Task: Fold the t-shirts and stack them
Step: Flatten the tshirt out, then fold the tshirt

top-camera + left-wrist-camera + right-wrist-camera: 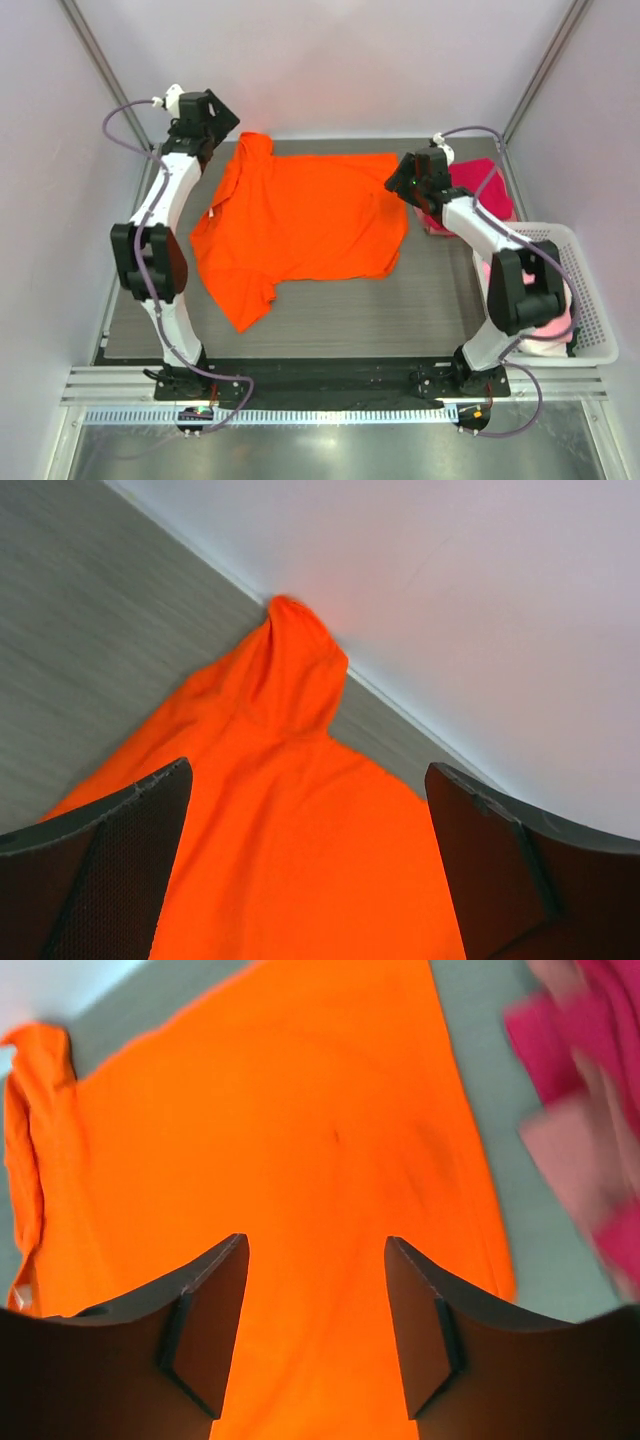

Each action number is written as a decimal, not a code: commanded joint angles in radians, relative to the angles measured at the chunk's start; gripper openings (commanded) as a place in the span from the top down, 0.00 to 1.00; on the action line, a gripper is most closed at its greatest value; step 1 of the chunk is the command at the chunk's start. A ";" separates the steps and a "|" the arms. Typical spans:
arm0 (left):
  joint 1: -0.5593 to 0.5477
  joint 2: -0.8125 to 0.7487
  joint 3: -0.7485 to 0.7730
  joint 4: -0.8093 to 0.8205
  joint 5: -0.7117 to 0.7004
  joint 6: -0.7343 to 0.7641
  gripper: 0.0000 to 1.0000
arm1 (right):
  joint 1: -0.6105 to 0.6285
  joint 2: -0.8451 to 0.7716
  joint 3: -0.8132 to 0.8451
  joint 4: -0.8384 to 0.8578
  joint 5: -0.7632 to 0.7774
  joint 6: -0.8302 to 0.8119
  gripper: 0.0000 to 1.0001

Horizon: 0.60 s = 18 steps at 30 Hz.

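A bright orange t-shirt (300, 220) lies spread flat on the grey table, collar to the left, one sleeve at the back left, one at the front left. My left gripper (222, 128) is open and empty above the back sleeve (300, 670). My right gripper (400, 185) is open and empty above the shirt's right hem (330, 1130). A magenta-red t-shirt (480, 185) lies folded on a pale pink one at the back right; both show at the right edge of the right wrist view (590, 1090).
A white lattice basket (590, 300) stands at the right edge with pale pink cloth (550, 320) in it. White walls close the back and sides. The bare grey table (400, 310) runs in front of the orange shirt.
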 commanded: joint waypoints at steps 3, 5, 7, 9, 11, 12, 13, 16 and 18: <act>0.075 -0.294 -0.291 -0.109 0.093 -0.253 0.01 | 0.013 -0.283 -0.268 -0.063 0.069 0.087 0.49; 0.133 -0.347 -0.393 -0.141 0.218 -0.338 0.01 | 0.019 -0.338 -0.371 -0.067 0.068 0.096 0.53; 0.202 -0.409 -0.552 -0.117 0.411 -0.400 0.01 | 0.027 -0.394 -0.452 -0.071 0.083 0.119 0.63; 0.229 -0.451 -0.689 -0.088 0.471 -0.360 0.00 | 0.037 -0.405 -0.490 -0.068 0.085 0.130 0.64; 0.226 -0.521 -0.760 -0.072 0.481 -0.311 0.00 | 0.050 -0.389 -0.529 -0.058 0.074 0.119 0.64; 0.226 -0.549 -0.816 -0.069 0.479 -0.283 0.00 | 0.053 -0.380 -0.538 -0.055 0.075 0.117 0.65; 0.227 -0.602 -0.846 -0.069 0.464 -0.257 0.00 | 0.056 -0.359 -0.559 -0.043 0.074 0.113 0.65; 0.227 -0.736 -0.949 -0.069 0.427 -0.223 0.00 | 0.057 -0.323 -0.589 0.012 0.080 0.116 0.66; 0.227 -0.796 -1.005 -0.072 0.424 -0.220 0.00 | 0.057 -0.300 -0.593 0.029 0.075 0.122 0.65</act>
